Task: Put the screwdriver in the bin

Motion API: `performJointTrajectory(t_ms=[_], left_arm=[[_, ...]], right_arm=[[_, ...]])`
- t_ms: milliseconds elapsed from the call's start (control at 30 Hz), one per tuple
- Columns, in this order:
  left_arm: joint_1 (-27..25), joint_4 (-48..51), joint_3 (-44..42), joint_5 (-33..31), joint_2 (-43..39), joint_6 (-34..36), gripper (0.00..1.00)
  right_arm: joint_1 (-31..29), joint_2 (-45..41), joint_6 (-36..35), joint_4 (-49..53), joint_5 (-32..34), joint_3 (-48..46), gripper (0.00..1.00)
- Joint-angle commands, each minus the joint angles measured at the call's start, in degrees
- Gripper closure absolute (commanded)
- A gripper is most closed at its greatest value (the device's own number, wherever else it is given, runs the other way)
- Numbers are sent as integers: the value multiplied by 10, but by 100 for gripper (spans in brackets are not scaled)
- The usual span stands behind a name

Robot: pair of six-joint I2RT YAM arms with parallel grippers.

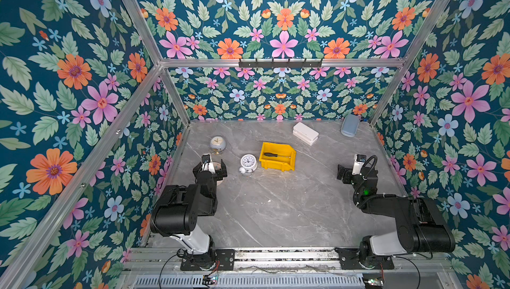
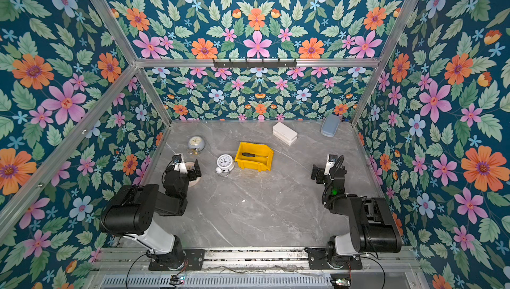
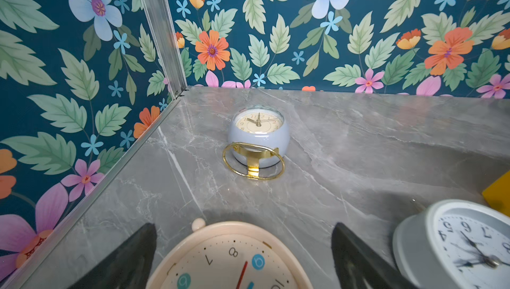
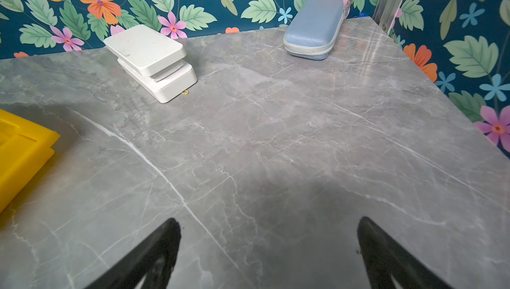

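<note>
The screwdriver (image 1: pixel 276 155) (image 2: pixel 254 155), black handle and thin silver shaft, lies flat inside the yellow bin (image 1: pixel 278 167) (image 2: pixel 255 165) at the table's middle in both top views. Only a corner of the bin (image 4: pixel 22 149) (image 3: pixel 496 191) shows in each wrist view. My left gripper (image 1: pixel 213 168) (image 2: pixel 188 168) (image 3: pixel 244 227) is open to the left of the bin, its fingers on either side of a peach wall clock (image 3: pixel 229 254) without touching it. My right gripper (image 1: pixel 351 171) (image 2: pixel 321 173) (image 4: pixel 269 221) stands open over bare table to the right of the bin, holding nothing.
A white alarm clock (image 1: pixel 248 162) (image 3: pixel 469 246) stands just left of the bin. A pale blue round clock (image 1: pixel 217 144) (image 3: pixel 258 133) sits further back left. A white lidded box (image 1: pixel 305 133) (image 4: pixel 151 58) and a blue zip case (image 1: pixel 350 125) (image 4: pixel 313 27) lie at the back right.
</note>
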State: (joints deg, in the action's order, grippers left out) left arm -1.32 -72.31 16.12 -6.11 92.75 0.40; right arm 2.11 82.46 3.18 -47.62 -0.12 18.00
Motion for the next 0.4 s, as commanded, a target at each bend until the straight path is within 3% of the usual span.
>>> performJointTrajectory(t_ms=[0,367], left_arm=[[1,2,1,3,0,-3,0],[1,5,4,5,0,-3,0]], right_arm=[[0,-1,-1,-19,-6,2,1],[0,-1,-2,-19,-6,2,1]])
